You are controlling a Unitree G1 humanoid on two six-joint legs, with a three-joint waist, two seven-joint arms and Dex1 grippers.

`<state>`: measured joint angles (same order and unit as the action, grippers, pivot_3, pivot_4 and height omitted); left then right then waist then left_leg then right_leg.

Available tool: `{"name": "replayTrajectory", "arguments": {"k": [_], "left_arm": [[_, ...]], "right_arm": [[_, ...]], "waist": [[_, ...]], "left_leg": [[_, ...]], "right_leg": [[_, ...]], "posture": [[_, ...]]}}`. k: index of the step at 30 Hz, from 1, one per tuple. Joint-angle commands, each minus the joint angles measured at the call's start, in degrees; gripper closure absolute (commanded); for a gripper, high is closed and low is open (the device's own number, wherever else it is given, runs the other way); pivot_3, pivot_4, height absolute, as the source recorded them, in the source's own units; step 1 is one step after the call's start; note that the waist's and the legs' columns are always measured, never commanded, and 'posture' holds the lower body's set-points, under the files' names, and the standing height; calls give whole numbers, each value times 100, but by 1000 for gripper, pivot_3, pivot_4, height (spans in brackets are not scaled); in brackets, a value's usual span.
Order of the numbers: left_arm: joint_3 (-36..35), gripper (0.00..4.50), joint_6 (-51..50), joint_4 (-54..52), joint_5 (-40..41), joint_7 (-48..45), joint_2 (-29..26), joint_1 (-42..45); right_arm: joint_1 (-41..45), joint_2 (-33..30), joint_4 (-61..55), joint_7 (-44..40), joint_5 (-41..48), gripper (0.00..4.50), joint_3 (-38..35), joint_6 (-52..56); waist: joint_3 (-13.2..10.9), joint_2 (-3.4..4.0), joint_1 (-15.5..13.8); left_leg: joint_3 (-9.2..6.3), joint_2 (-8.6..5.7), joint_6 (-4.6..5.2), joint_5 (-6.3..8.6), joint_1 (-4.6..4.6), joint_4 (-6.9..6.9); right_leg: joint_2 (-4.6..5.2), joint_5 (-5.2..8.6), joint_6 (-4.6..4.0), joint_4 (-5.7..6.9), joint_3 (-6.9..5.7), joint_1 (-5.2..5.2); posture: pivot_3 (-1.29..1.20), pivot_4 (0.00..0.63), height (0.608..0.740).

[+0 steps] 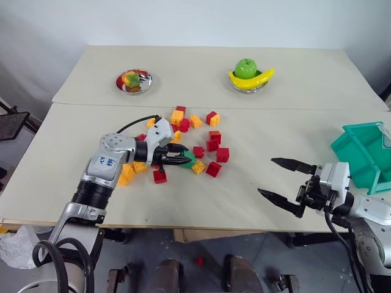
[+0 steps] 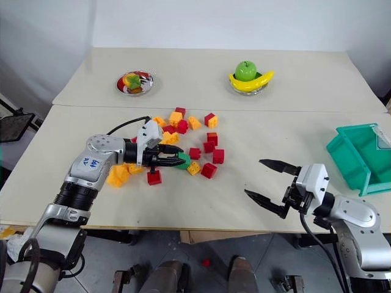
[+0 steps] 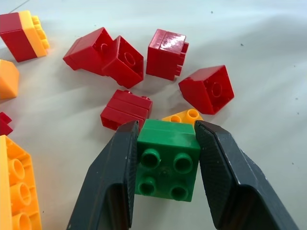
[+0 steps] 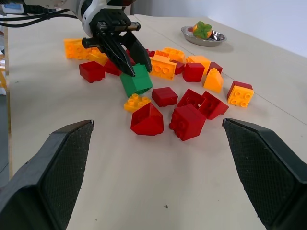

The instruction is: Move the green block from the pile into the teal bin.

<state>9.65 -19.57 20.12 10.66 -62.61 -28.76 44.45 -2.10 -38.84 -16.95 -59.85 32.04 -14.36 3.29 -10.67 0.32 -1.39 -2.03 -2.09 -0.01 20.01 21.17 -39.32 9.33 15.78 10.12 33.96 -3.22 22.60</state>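
Observation:
The green block (image 3: 167,160) sits among the pile (image 1: 195,137) of red, orange and yellow bricks in the middle of the table. My left gripper (image 1: 185,158) is shut on the green block, one black finger pressed on each side, studs facing the wrist camera. In the right wrist view the green block (image 4: 136,81) looks tilted between those fingers, next to a small yellow brick (image 4: 135,102). The teal bin (image 1: 360,152) stands at the table's right edge. My right gripper (image 1: 266,176) hovers open near the front edge, left of the bin, with nothing in it.
A bowl with a green apple and a banana (image 1: 249,74) stands at the back right. A metal dish of toy fruit (image 1: 134,81) stands at the back left. Bare tabletop lies between the pile and the bin.

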Motion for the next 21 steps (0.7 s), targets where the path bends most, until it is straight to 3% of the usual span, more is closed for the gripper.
{"name": "replayTrajectory", "arguments": {"k": [1,6,13,21], "left_arm": [[-287,3009,177,32,275,-339,-57,509],[-130,3009,177,329,434,-844,278,1458],[87,3009,552,830,348,-1147,1014,1781],[622,3009,2552,3758,-820,332,3215,2806]], "right_arm": [[-156,-90,-249,86,59,0,-407,-112],[-597,-125,-422,222,83,0,-923,-135],[-1208,-15,-820,537,121,0,-1383,-112],[-2795,589,-1313,850,168,0,-2925,-342]], "waist": [[-1,-2,-8],[-5,-8,-43],[-2,-4,4],[-9,-17,-219]], "left_leg": [[0,0,0,0,0,0],[-19,-2,3,2,21,-24],[-11,1,7,4,11,-23],[-3,-11,34,19,29,-40]], "right_leg": [[0,0,0,0,0,0],[1,-1,2,-2,-21,-5],[1,-1,2,0,-23,-11],[7,-12,23,-30,-21,-17]], "posture": [[0,150,740],[0,150,740],[0,150,740],[0,150,740]]}}
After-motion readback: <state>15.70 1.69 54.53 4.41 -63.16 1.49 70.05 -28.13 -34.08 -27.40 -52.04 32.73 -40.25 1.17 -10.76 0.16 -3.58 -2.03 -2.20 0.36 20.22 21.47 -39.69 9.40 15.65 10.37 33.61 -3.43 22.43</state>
